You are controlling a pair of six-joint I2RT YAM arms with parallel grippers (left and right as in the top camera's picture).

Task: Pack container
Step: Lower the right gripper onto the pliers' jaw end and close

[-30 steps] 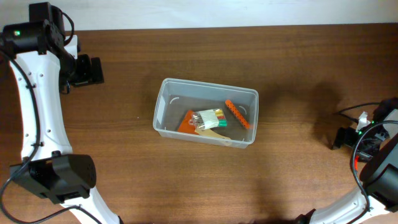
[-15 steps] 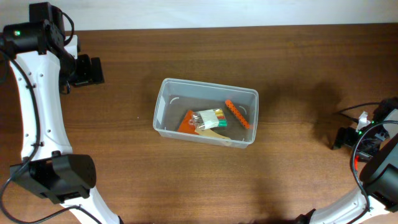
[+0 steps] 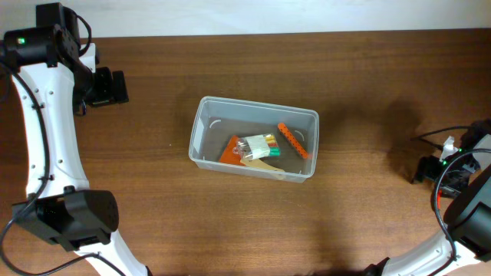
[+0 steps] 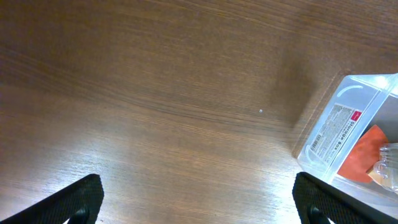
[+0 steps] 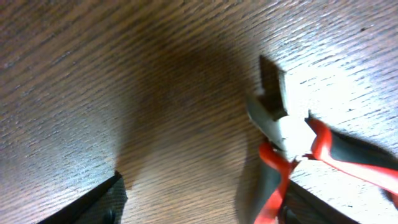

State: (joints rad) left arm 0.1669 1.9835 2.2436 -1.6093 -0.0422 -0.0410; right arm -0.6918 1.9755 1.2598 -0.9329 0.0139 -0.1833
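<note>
Sitting in the middle of the bench (image 3: 360, 77), well off every edge: the container (image 3: 257, 105), clear glossy plastic, shallow, round-cornered. Holding an orange toothed strip (image 3: 292, 140), a flat orange card (image 3: 229, 149) and a clear packet (image 3: 259, 143). By the left edge, spread wide over bare wood grain: the left claw (image 4: 199, 200). By the right edge, also spread, the right claw (image 5: 202, 205), with pliers (image 5: 280, 134) between its fingers, grey metal nose, red-and-black grips.

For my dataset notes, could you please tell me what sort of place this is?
Probably a robotics lab workbench: white robot arms stand at a wooden table, with a clear plastic container and red-handled pliers lying on it.
</note>
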